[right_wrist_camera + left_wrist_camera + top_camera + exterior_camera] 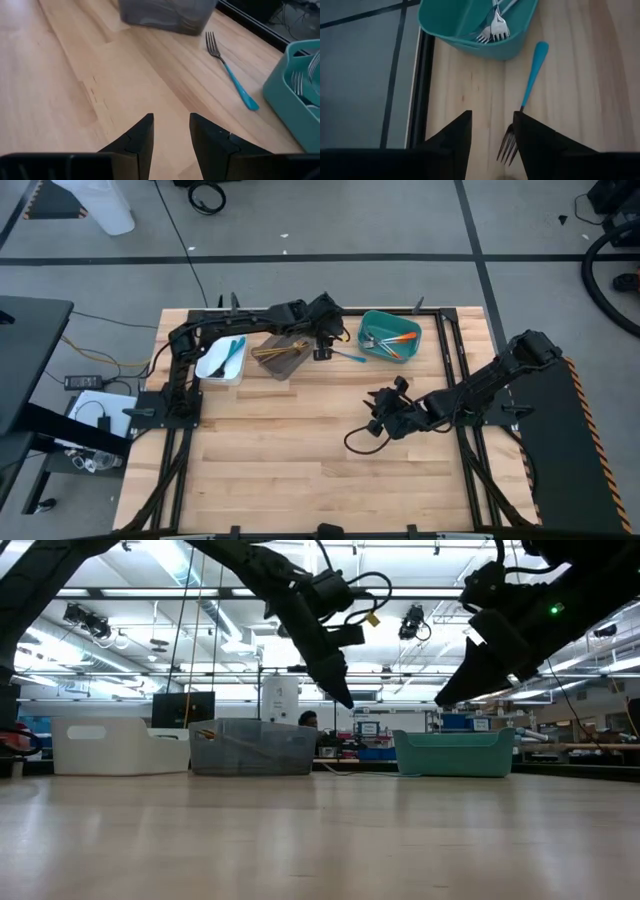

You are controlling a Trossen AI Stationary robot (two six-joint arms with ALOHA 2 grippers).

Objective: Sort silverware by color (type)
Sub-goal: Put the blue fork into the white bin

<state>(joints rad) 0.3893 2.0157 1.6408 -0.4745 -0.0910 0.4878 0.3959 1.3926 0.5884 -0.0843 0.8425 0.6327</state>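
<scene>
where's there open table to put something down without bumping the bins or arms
The near half of the table, in front of the right hand, is bare wood. The far strip is crowded: white bin, grey-brown bin, teal bin, a blue-handled fork between them, and the left hand above it.

Blue-handled fork (pixel 227 70), teal bin (pixel 390 335)

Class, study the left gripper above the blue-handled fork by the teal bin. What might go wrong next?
1. The left gripper is open with the blue-handled fork off to one side, under one finger, so closing here may miss or push it.
2. The fork lies flat on the table; such a slim handle may slip.
3. The teal bin is close; a swing might knock it.
</scene>
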